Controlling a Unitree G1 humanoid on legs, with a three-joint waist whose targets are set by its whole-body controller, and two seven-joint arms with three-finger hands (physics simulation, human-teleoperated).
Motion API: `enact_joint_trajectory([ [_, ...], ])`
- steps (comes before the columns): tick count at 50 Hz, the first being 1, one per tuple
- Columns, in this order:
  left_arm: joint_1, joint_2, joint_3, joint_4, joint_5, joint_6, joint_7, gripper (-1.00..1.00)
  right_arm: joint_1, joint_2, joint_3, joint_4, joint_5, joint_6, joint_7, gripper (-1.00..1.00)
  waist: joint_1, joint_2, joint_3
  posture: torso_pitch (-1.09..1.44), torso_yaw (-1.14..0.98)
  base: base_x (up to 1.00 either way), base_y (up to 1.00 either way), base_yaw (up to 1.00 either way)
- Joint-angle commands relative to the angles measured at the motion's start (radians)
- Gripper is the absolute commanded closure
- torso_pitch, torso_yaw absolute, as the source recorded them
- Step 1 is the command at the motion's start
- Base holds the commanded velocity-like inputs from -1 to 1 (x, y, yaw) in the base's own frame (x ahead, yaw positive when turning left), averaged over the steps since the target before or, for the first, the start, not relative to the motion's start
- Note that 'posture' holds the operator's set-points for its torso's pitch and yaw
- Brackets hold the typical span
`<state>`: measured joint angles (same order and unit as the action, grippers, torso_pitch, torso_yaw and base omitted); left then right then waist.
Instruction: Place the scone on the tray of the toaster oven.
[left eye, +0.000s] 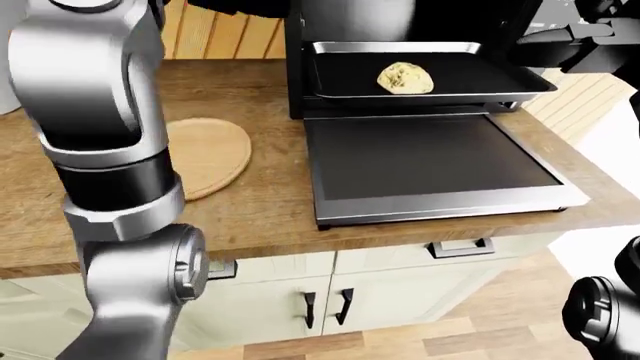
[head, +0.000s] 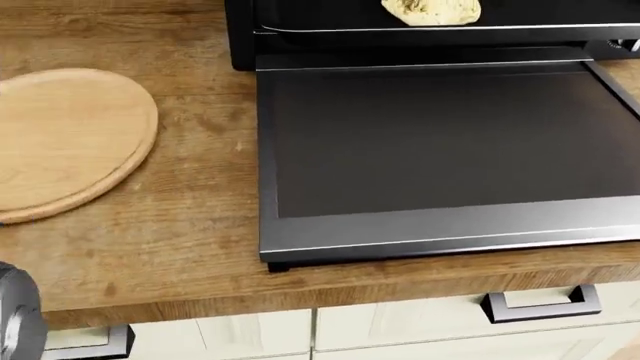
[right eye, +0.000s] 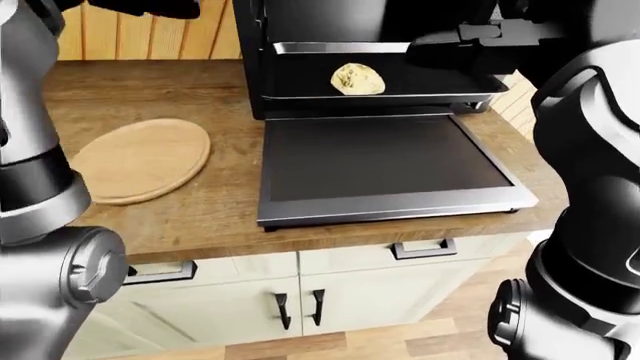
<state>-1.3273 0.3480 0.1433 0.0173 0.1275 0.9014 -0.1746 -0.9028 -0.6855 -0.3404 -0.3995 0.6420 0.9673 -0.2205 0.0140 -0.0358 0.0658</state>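
Observation:
The pale yellow scone (left eye: 405, 76) lies on the dark tray (left eye: 480, 79) that is pulled out of the black toaster oven (left eye: 350, 19); it also shows at the top edge of the head view (head: 432, 10). The oven's glass door (left eye: 430, 157) lies open and flat on the wooden counter. My left arm (left eye: 95, 112) stands raised at the left; its hand (left eye: 235, 6) is a dark shape cut off by the top edge, left of the oven. My right hand (right eye: 470, 35) hangs by the tray's right end, fingers spread and empty.
A round wooden board (left eye: 205, 154) lies on the counter (left eye: 260, 210) left of the oven door. Cream drawers and cabinet doors with dark handles (left eye: 455, 246) run below the counter edge. A wood floor shows at the bottom right.

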Motion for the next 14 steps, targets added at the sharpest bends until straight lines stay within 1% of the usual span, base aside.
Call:
enact_joint_trajectory([
  [1, -0.012, 0.032, 0.021, -0.031, -0.024, 0.000, 0.016, -1.00, -0.031, -0.017, -0.018, -0.014, -0.005, -0.022, -0.001, -1.00, 0.000, -0.002, -0.026, 0.00, 0.00, 0.00, 0.00, 0.00],
  [3, 0.005, 0.063, 0.031, -0.061, -0.030, -0.005, 0.043, -1.00, -0.038, -0.022, -0.018, -0.014, -0.004, -0.017, -0.002, -1.00, 0.000, 0.001, -0.026, 0.00, 0.00, 0.00, 0.00, 0.00],
  [5, -0.006, 0.093, 0.059, -0.078, -0.065, 0.017, 0.052, -1.00, -0.043, -0.030, -0.021, -0.005, -0.005, -0.019, 0.003, -1.00, -0.001, 0.002, -0.026, 0.00, 0.00, 0.00, 0.00, 0.00],
  [7, -0.004, 0.115, 0.064, -0.084, -0.092, 0.022, 0.066, -1.00, -0.045, -0.038, -0.024, -0.005, -0.003, -0.018, 0.005, -1.00, -0.002, 0.002, -0.025, 0.00, 0.00, 0.00, 0.00, 0.00],
  [10, 0.025, 0.131, 0.075, -0.115, -0.134, 0.018, 0.084, -1.00, -0.037, -0.043, -0.032, -0.004, 0.001, -0.023, 0.008, -1.00, -0.002, 0.002, -0.020, 0.00, 0.00, 0.00, 0.00, 0.00],
  [11, 0.036, 0.136, 0.070, -0.116, -0.144, 0.008, 0.088, -1.00, -0.035, -0.044, -0.034, -0.003, 0.002, -0.024, 0.007, -1.00, -0.001, 0.002, -0.019, 0.00, 0.00, 0.00, 0.00, 0.00],
  [12, 0.049, 0.135, 0.077, -0.109, -0.160, -0.013, 0.092, -1.00, -0.035, -0.049, -0.034, -0.001, 0.003, -0.027, 0.008, -1.00, -0.001, 0.003, -0.018, 0.00, 0.00, 0.00, 0.00, 0.00],
  [14, 0.039, 0.156, 0.081, -0.105, -0.186, -0.014, 0.098, -1.00, -0.046, -0.063, -0.039, 0.004, 0.013, -0.020, 0.006, -1.00, 0.001, 0.004, -0.019, 0.00, 0.00, 0.00, 0.00, 0.00],
])
